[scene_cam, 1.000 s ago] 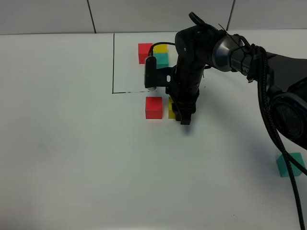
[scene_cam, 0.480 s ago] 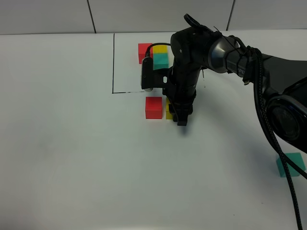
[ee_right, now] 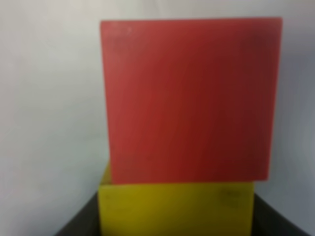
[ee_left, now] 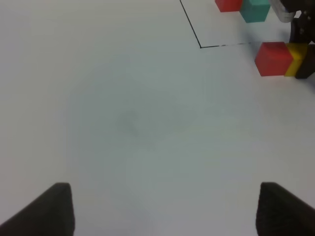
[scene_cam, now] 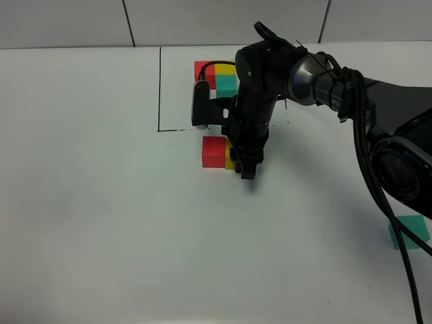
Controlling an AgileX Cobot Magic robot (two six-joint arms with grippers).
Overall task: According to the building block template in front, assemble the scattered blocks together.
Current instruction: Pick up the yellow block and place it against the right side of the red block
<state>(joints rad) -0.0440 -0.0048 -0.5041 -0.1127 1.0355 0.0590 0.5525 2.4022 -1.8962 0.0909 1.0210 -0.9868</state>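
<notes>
White tabletop [scene_cam: 101, 236] fills almost the whole scene, with a pale tiled wall [scene_cam: 223, 20] behind it. Nearest the camera, at the right edge of the exterior view, the loose teal cube [scene_cam: 409, 231] lies alone, well apart from the other blocks and partly crossed by the right arm's cable. The left gripper [ee_left: 165, 209] shows only in its own wrist view, where its 2 dark fingers [ee_left: 56, 209] stand spread wide over bare table with nothing between them. Farther in, near the middle of the table, the right gripper [scene_cam: 247, 169] points down with its jaws gripping the loose yellow cube [scene_cam: 229, 160] between them. That cube touches the loose red cube [scene_cam: 214, 151], the 2 side by side with red on the left. Both sit just outside the black outline [scene_cam: 159, 88], close to its near line. Beyond that line lies the template [scene_cam: 219, 77], 3 cubes clustered together: red [scene_cam: 202, 71] at left, yellow [scene_cam: 226, 69] beside it, teal [scene_cam: 226, 84] in front of the yellow.
</notes>
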